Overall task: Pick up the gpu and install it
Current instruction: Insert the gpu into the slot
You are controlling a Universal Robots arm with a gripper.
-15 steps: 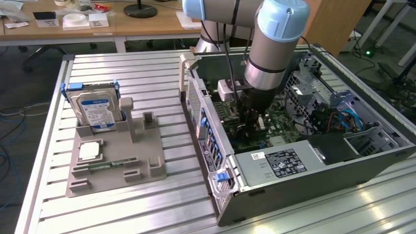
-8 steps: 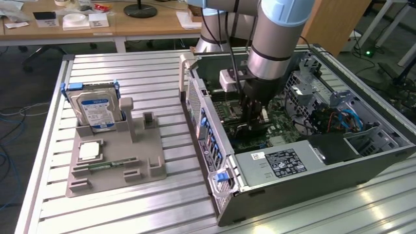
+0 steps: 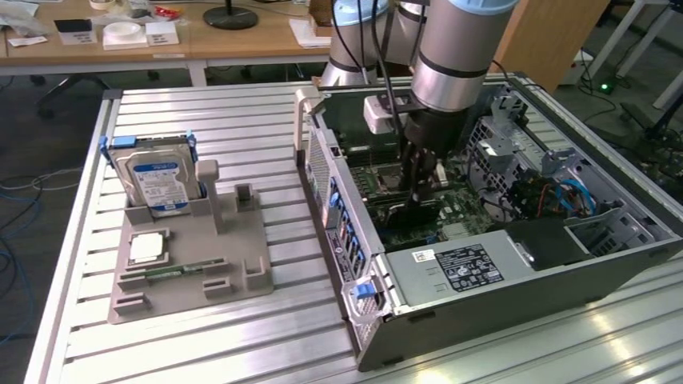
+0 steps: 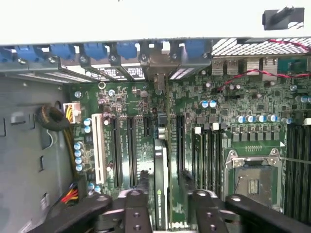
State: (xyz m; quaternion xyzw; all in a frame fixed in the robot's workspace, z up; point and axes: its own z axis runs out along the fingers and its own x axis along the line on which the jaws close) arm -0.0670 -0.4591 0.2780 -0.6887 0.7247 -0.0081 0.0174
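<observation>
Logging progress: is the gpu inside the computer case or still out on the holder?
Inside the case: the green, black-coolered gpu stands on edge over the motherboard slots, between the claw fingers.

On the slatted table [image 3: 213, 112] stands 1 open computer case [image 3: 481, 304] and 1 grey parts holder [image 3: 181, 280]. The holder carries 1 hard drive [image 3: 158, 182] with a blue label, 1 square processor chip [image 3: 146, 247] and 1 narrow memory stick [image 3: 171, 272]. 1 robot arm [image 3: 459, 56] reaches into the case with 1 gripper [image 4: 165, 204], and between its 2 fingers [image 4: 133, 208] sits 1 graphics card [image 4: 161, 184], seen edge-on. Inside the case are 1 motherboard [image 4: 218, 121], 1 empty processor socket [image 4: 252, 179], 1 white expansion slot [image 4: 98, 145] and 1 power supply [image 3: 469, 268] with a label. Behind the table stands 1 wooden desk [image 3: 245, 40].
</observation>
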